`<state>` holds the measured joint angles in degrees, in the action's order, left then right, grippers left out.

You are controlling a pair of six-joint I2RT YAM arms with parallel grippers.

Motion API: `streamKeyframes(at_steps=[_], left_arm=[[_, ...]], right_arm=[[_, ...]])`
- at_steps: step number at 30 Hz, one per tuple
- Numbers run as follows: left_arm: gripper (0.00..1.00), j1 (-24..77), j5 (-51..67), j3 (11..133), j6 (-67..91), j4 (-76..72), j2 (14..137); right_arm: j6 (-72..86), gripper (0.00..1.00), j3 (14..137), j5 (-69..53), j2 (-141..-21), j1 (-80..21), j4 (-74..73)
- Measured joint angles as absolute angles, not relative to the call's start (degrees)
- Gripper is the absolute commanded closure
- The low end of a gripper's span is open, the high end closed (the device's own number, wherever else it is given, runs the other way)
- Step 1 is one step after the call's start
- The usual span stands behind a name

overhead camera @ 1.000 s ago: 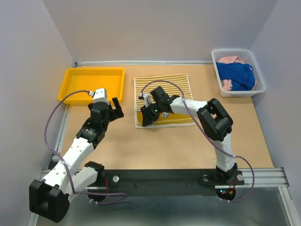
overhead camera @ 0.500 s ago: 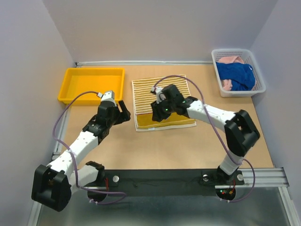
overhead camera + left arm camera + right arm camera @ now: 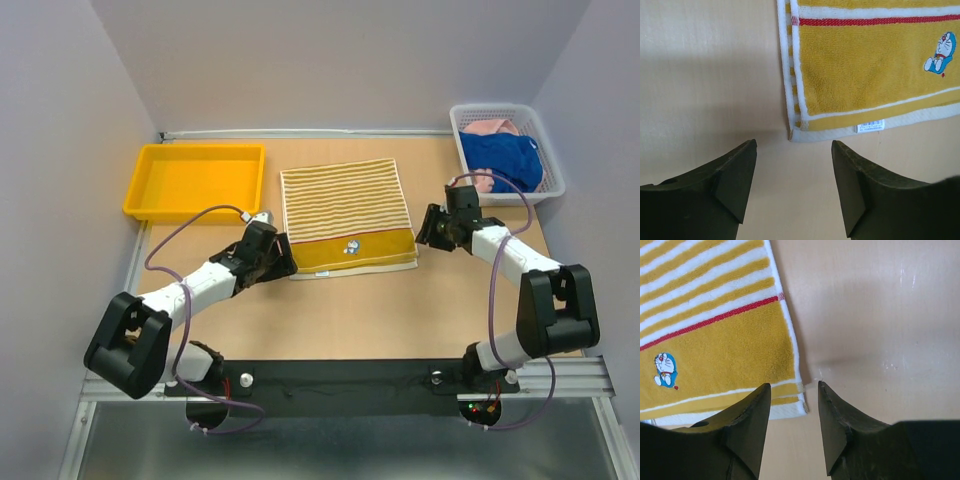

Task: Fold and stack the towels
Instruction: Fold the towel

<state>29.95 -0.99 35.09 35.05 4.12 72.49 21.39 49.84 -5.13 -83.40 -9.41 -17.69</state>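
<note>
Just moved out to near corners of the striped towel (image 3: 345,205) with left gripper (image 3: 794,148) and right gripper (image 3: 794,386) open, empty, fold likely next.

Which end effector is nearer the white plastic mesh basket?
Right. The right end effector hovers at the yellow-and-cream striped cloth towel's near right corner, not far from the white plastic mesh basket; the left end effector is at the towel's near left corner, farther off.
</note>
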Motion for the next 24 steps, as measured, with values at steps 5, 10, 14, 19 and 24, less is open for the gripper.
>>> streamKeyframes(at_steps=[5,10,14,19,24], left_arm=[[0.29,30.2,-1.1,36.2,36.0,4.0,74.7],[0.3,30.4,-1.1,37.0,36.2,3.3,75.3],[0.3,30.4,-1.2,37.1,36.3,3.2,75.3],[0.3,30.4,-1.3,37.1,36.3,3.2,75.4],[0.3,30.4,-1.3,37.1,36.3,3.2,75.4]], right_arm=[[25.3,0.54,47.2,-7.9,-85.2,-5.7,-15.0],[27.6,0.54,46.1,-10.0,-88.3,-4.5,-12.0],[29.0,0.55,44.7,-12.1,-89.7,-4.4,-9.1],[29.9,0.58,43.7,-14.9,-90.0,-4.4,-6.5],[30.3,0.62,43.3,-16.8,-90.1,-4.4,-5.9]])
